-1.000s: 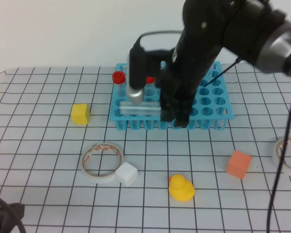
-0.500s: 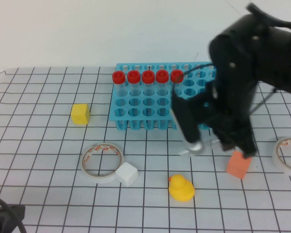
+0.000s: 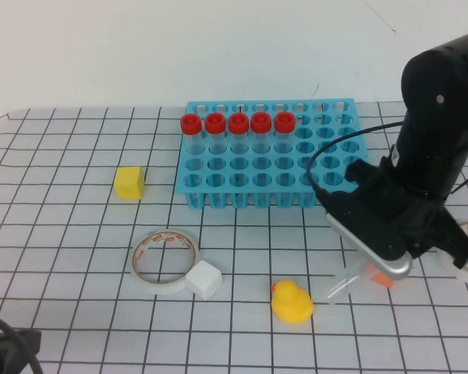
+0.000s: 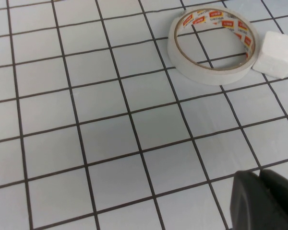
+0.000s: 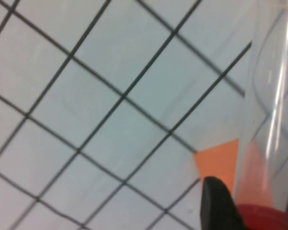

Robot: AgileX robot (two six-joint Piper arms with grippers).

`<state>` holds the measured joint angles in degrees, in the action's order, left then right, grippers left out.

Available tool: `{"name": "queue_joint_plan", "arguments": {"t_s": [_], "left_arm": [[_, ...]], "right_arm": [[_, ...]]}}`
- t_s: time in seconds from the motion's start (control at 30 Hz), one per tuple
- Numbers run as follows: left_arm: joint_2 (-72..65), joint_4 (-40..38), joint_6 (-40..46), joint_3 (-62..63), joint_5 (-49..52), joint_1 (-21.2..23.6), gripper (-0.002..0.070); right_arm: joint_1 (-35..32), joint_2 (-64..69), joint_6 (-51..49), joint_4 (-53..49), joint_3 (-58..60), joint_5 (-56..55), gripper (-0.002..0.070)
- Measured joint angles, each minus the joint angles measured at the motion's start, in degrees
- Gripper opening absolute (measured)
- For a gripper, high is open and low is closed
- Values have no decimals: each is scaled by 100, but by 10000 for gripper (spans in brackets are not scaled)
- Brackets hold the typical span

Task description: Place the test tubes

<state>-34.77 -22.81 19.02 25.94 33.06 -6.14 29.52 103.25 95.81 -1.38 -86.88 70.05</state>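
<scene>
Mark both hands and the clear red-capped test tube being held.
Left hand (image 4: 261,191): left wrist view, shut fingertips, near white tape roll (image 4: 201,76).
Right hand (image 5: 266,206): right wrist view, between its fingertips, beside orange cube (image 5: 221,160).
Clear red-capped test tube (image 3: 339,288): high view, glass body, in right hand.

- The high view looks from a raised spot on the robot's own side, angled down across the whole gridded desk (image 3: 62,195) toward the far white wall.
- The left wrist view faces down onto the desk from near, sharing the tape roll (image 4: 212,45) and white cube (image 4: 276,50) with the high view.
- The right wrist view sits very close above the desk, sharing the orange block (image 5: 221,160) and clear test tube (image 5: 273,96) with the high view.
</scene>
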Motion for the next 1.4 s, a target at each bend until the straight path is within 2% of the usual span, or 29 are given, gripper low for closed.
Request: {"name": "queue_joint_plan", "arguments": {"t_s": [0.3, 0.47, 1.23, 1.4], "left_arm": [[0, -3, 0, 0, 0, 0, -1], [0, -13, 12, 0, -11, 0, -1], [0, -28, 38, 0, -23, 0, -1], [0, -50, 49, -40, -23, 0, -1]], "right_arm": [[117, 68, 1155, -77, 34, -1136, 288], [254, 459, 1266, -100, 34, -1446, 287], [300, 677, 264, -219, 34, -1576, 286], [304, 677, -279, 80, 34, -1771, 322]]}}
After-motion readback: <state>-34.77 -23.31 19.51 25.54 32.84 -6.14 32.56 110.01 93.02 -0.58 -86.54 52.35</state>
